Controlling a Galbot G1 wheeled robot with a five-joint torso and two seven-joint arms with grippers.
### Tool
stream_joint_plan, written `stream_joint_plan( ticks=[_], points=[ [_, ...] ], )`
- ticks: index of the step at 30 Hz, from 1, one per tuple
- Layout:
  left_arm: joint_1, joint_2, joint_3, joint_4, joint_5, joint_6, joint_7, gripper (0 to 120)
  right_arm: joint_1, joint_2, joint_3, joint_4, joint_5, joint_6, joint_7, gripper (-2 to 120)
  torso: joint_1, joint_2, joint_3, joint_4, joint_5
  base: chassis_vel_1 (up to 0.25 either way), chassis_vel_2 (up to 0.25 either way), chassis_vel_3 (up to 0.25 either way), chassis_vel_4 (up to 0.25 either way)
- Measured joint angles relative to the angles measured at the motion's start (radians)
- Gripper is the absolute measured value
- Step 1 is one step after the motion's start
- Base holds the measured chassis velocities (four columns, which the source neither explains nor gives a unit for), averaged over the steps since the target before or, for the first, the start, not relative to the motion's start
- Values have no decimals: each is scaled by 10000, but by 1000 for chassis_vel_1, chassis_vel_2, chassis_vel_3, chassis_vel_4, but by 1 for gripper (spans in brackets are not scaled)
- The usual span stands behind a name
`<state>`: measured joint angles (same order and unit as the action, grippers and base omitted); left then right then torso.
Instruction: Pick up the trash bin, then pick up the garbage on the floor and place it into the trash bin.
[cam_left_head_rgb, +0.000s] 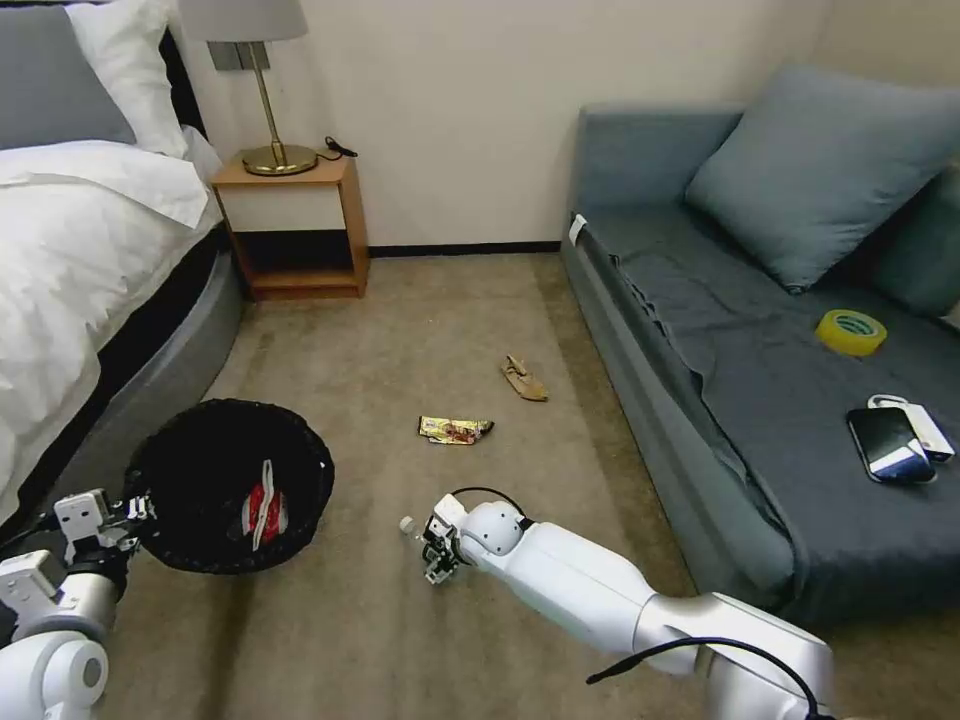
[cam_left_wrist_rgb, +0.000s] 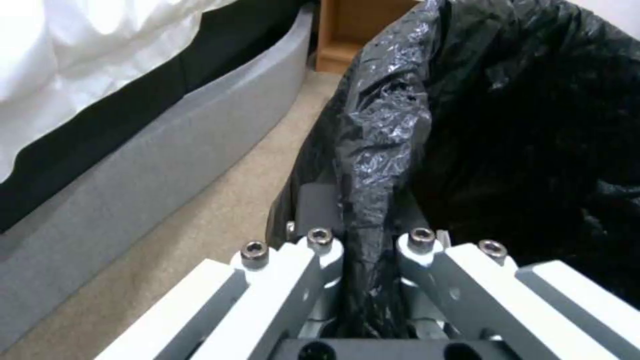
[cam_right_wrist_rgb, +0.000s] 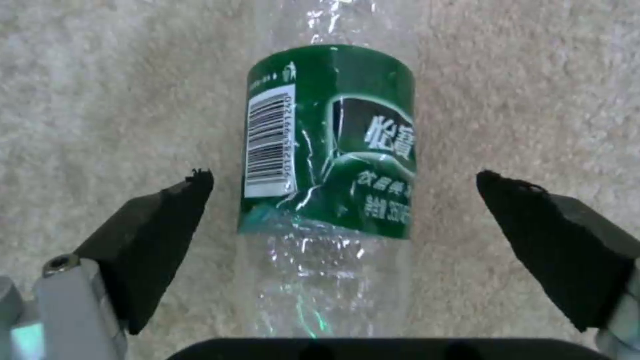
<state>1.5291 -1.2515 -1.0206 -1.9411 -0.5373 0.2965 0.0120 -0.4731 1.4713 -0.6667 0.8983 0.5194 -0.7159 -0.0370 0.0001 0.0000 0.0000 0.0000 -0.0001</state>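
The trash bin (cam_left_head_rgb: 200, 470), lined with a wrinkly black bag, hangs at the lower left with my left gripper (cam_left_head_rgb: 135, 510) shut on its rim (cam_left_wrist_rgb: 363, 210). A red-and-white carton (cam_left_head_rgb: 265, 515) lies inside it. My right gripper (cam_left_head_rgb: 432, 550) is low over the carpet, open, its black pads (cam_right_wrist_rgb: 157, 235) on either side of a clear bottle with a dark green label (cam_right_wrist_rgb: 330, 145). The bottle's cap end (cam_left_head_rgb: 408, 524) pokes out beside the gripper. A shiny gold wrapper (cam_left_head_rgb: 455, 429) and a flat tan scrap (cam_left_head_rgb: 524, 379) lie farther out on the carpet.
A bed (cam_left_head_rgb: 80, 260) runs along the left, with a nightstand (cam_left_head_rgb: 290, 225) and lamp behind. A grey sofa (cam_left_head_rgb: 760, 400) on the right carries a yellow tape roll (cam_left_head_rgb: 851, 331) and a black phone (cam_left_head_rgb: 886, 443). Open carpet lies between them.
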Motion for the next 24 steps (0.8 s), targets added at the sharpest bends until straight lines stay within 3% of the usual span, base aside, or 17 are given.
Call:
stream_joint_plan(
  ticks=[3,19,24],
  points=[
    [-2,0,0,60,-2,-35,16,4,-47,71,4,-133,-53,111,0,98,0,0,0,0,-1,0,0,0,0],
    [8,49,-41,168,6,-137,67,4,-281,138,3,-312,-186,523,83,38,0,0,0,0,0,0,0,0,0],
    [16,8,-32,168,11,-160,77,4,-327,26,25,-88,-101,542,320,25,0,0,0,0,0,0,0,0,0]
  ],
)
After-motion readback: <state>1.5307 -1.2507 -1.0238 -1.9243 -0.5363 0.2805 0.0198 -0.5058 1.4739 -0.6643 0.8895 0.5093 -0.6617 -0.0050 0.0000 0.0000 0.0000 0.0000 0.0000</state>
